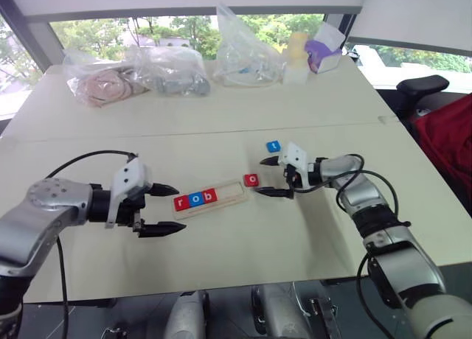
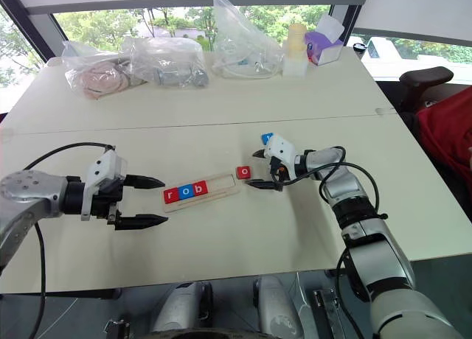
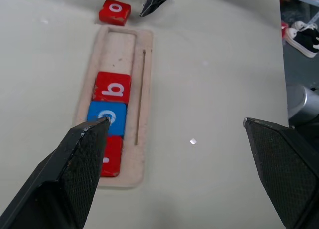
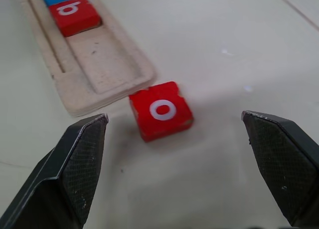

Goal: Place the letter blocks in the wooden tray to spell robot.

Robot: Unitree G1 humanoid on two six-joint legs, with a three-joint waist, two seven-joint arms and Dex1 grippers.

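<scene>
The wooden tray (image 1: 212, 199) holds r, o, b. Both grippers' fingers are spread and empty: left gripper (image 1: 166, 208) left of the tray, right gripper (image 1: 270, 177) around the red o block (image 1: 251, 180).

We read white lowercase letters on the small square tiles. In the wooden tray (image 1: 221, 199), near the middle of the head view, three tiles sit side by side and spell "r", "o", "b": a red r tile (image 1: 181, 202), a blue o tile (image 1: 195, 200) and a red b tile (image 1: 210, 196). Just beyond the tray's empty end, on the counter (image 1: 243, 250), a loose red tile (image 4: 161, 110) carries an "o". Farther up and to the right in the head view, a blue tile (image 1: 273, 145) shows a white mark that we take for a "t", though it is too small to be sure. We can read no other text or label.
</scene>
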